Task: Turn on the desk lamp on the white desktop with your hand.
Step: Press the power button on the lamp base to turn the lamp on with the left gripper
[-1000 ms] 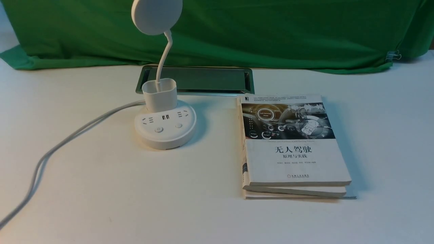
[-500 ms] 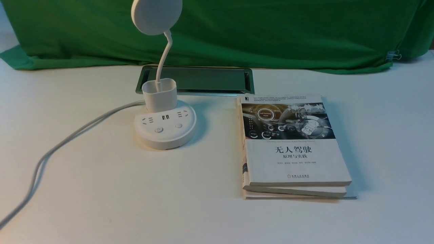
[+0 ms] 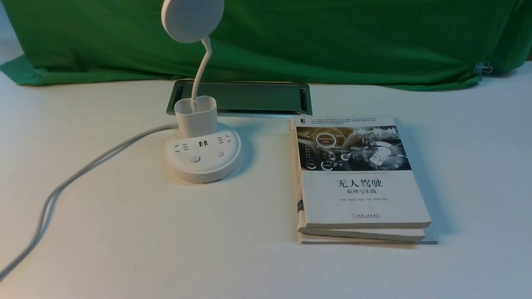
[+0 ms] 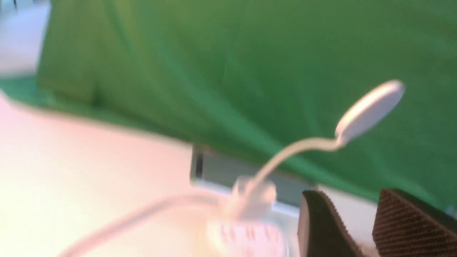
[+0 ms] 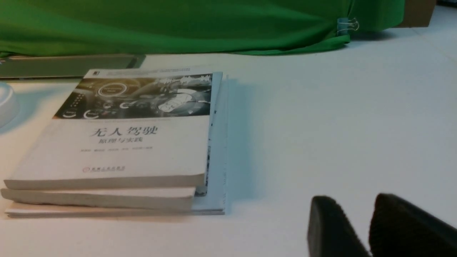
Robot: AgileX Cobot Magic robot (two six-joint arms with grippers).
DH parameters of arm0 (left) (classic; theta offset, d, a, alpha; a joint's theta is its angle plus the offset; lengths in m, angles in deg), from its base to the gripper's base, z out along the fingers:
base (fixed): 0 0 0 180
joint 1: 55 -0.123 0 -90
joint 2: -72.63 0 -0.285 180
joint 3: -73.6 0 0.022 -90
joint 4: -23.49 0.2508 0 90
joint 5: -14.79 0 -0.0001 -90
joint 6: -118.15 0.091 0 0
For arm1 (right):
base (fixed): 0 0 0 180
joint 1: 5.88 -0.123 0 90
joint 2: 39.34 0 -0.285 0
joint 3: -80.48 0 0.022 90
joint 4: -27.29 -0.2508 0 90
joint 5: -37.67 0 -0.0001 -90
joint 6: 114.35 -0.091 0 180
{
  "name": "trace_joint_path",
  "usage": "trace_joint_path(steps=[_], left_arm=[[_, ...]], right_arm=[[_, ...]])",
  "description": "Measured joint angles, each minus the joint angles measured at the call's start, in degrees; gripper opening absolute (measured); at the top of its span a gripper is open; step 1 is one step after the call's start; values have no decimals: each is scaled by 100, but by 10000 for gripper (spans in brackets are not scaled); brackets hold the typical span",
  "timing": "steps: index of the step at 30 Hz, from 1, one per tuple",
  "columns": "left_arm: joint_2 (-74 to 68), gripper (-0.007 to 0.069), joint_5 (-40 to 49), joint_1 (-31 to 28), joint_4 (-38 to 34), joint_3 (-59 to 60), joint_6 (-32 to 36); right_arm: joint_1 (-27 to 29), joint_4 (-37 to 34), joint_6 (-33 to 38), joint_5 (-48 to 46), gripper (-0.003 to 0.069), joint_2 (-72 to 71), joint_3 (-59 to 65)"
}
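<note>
The desk lamp (image 3: 203,155) stands on the left half of the white table (image 3: 137,232), its round base just in front of the metal-framed hatch (image 3: 249,99). Its thin neck rises from the cup on the base and bends up to the disc head, which faces the front camera against the green cloth (image 3: 332,37). The disc shows no glow. A pale cord (image 3: 83,170) runs from the back of the base off to the left edge of the table. To the right of the lamp, apart from it, lies a stack of books (image 3: 361,182).

Neither arm shows in the front view. The left wrist view is blurred. In it the left end effector (image 4: 351,201) is only narrowly open, holds nothing, and is short of the lamp's base. The right end effector (image 5: 353,201) hangs over bare table beside the books, also holding nothing. Only its two dark tips show, with a gap between them, so it is open.
</note>
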Motion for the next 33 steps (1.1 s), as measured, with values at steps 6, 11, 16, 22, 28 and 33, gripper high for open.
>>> trace_joint_path(steps=[6, 11, 16, 22, 28, 33], left_arm=[[-1456, 66, 1530, 0, -1930, -20, 1790], [-2429, -2, 1845, 22, -3166, -20, 2921], [-3027, -4, 1462, 356, -3495, -27, 3207], [-3929, -4, 1405, 1011, -3207, -408, 3040], [-5044, -4, 1556, 1165, -2684, -1345, 2762], [-5791, -4, 1686, 1346, -2494, -2010, 2730]], right_arm=[[0, 0, 0, 0, 241, 0, 0], [0, 0, 0, 0, 241, 0, 0], [0, 0, 0, 0, 241, 0, 0], [0, 0, 0, 0, 241, 0, 0], [0, 0, 0, 0, 241, 0, 0], [0, 0, 0, 0, 241, 0, 0]])
